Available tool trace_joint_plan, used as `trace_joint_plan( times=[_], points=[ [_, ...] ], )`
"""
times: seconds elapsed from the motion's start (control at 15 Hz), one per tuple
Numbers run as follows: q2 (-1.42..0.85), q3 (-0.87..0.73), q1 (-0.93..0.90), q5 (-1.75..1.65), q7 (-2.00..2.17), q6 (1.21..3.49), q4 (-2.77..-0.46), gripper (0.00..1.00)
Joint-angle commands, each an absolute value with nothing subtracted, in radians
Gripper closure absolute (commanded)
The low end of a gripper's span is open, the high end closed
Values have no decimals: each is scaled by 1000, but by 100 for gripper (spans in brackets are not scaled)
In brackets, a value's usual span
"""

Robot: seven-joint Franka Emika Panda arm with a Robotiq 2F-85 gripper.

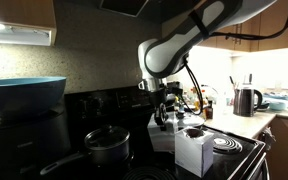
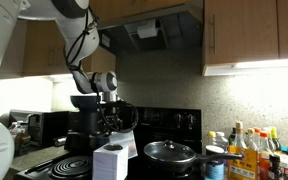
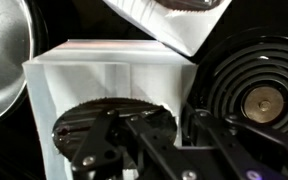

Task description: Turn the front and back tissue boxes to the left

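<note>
Two white tissue boxes stand on the black stove. In an exterior view the back box (image 1: 161, 132) is under my gripper (image 1: 165, 108) and the front box (image 1: 192, 150) is nearer the camera; both also show in an exterior view, the back box (image 2: 126, 141) and the front box (image 2: 110, 161), with my gripper (image 2: 108, 118) above. In the wrist view my gripper (image 3: 184, 112) is down on the back box (image 3: 109, 85). One finger is in its dark-rimmed oval opening (image 3: 89, 120) and the other is outside its right wall, closed on that wall. The front box (image 3: 174, 25) is at the top.
A black lidded pot (image 1: 107, 146) sits on a burner beside the boxes and also shows in an exterior view (image 2: 170, 153). A coil burner (image 3: 256, 98) lies right of the held box. A blue bowl (image 1: 24, 93), a kettle (image 1: 246, 100) and bottles (image 2: 252, 150) stand around the stove.
</note>
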State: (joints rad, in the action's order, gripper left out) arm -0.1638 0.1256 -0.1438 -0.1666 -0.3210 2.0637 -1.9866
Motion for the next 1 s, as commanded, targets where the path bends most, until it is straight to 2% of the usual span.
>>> trace_joint_plan(
  times=[0.0,0.33,0.67,0.73,0.93],
  points=[
    [-181,145,-124,-144,-503,2048,-1964,99],
    [-221,151,-112,-156,-764,2029,-1927,99],
    [-224,144,-120,-164,-712,2043,-1934,97],
    [-224,161,-98,-121,-878,2019,-1932,99],
    [-220,150,-89,-166,-1033,2040,-1949,99]
  ],
)
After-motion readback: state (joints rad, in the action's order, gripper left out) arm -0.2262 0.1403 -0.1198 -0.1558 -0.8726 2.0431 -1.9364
